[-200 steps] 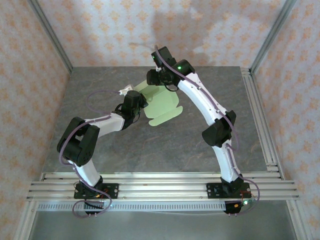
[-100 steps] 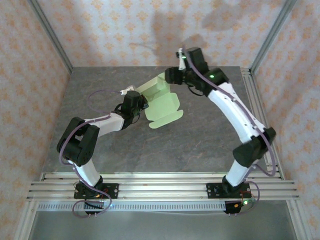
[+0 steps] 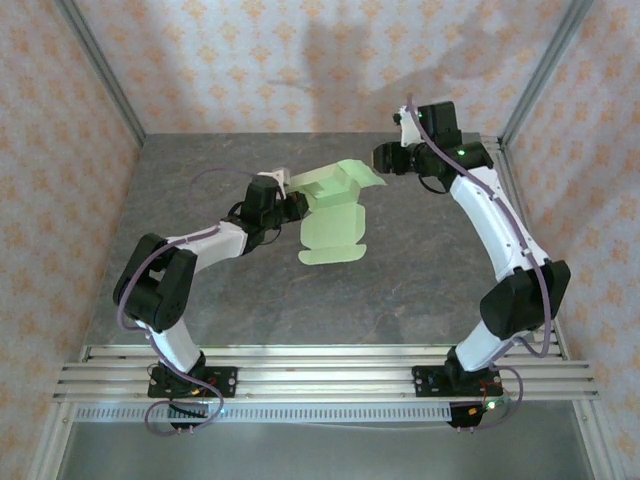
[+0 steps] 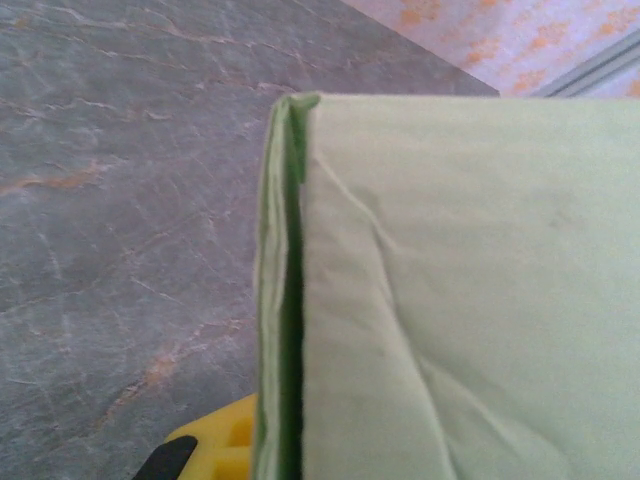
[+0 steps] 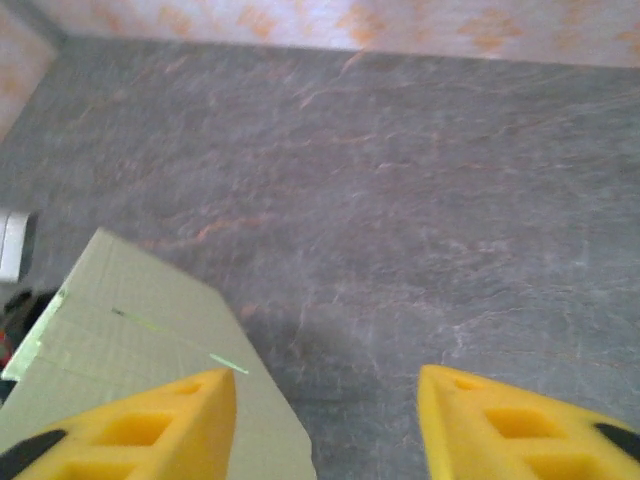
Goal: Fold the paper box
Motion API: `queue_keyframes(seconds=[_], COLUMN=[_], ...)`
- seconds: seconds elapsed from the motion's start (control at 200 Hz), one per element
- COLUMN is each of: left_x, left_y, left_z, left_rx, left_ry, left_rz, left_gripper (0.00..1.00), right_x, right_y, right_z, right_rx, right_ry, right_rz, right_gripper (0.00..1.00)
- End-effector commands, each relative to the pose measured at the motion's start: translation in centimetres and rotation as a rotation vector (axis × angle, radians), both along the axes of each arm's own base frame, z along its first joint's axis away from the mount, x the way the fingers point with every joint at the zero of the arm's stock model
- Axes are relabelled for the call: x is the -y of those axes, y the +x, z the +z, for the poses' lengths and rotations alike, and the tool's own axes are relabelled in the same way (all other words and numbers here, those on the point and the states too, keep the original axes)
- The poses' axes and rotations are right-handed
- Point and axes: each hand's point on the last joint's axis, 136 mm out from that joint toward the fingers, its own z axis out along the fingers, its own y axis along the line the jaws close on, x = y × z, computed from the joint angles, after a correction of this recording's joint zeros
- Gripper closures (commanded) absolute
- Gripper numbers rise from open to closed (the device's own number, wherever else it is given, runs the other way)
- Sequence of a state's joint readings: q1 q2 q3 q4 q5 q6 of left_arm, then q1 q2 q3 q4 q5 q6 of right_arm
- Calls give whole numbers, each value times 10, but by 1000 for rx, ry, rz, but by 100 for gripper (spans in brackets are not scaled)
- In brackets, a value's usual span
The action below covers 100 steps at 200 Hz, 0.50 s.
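The paper box [image 3: 335, 215] is pale green card, partly folded, with its upper flaps raised and a rounded-tab panel lying flat on the table towards me. My left gripper [image 3: 292, 203] is shut on the box's left edge. In the left wrist view the folded card [image 4: 450, 300] rises close in front of the camera, and one yellow finger [image 4: 215, 448] shows beside it. My right gripper [image 3: 383, 158] hangs open just right of the box's upper corner. In the right wrist view nothing lies between its fingers [image 5: 325, 420], and a corner of the card [image 5: 130, 320] sits below the left finger.
The grey marbled tabletop [image 3: 420, 270] stretches round the box. Patterned walls and metal posts [image 3: 100, 70] close in the back and sides. An aluminium rail frame [image 3: 320, 370] runs along the near edge by the arm bases.
My right arm has swung right, off the box's upper part. The box's upper flaps now stand higher, and my left gripper has shifted slightly up and right with the box.
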<state>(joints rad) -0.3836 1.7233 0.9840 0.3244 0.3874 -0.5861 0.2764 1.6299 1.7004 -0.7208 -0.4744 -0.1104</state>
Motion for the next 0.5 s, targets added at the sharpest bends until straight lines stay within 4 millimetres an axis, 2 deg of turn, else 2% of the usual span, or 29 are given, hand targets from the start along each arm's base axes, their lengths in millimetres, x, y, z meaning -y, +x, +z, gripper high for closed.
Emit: queue_keyframes(seconds=[0.0, 0.115, 0.24, 0.37, 0.496], left_x=[6, 1, 8, 12, 14], left_y=[4, 8, 13, 15, 13], left_z=[33, 30, 39, 46, 49], left_rx=[79, 32, 24, 24, 30], left_ry=[-8, -3, -59, -72, -73], left_rz=[-48, 3, 1, -10, -31], left_gripper=[100, 100, 100, 100, 100], right_x=[-24, -38, -47, -54, -58], right_y=[-20, -35, -42, -41, -30], right_z=[-2, -9, -17, -21, -21], right_rx=[-35, -59, -66, -58, -35], right_ry=[4, -51, -85, -95, -88], right_rz=[196, 265, 294, 298, 274], right_gripper=[57, 57, 60, 60, 60])
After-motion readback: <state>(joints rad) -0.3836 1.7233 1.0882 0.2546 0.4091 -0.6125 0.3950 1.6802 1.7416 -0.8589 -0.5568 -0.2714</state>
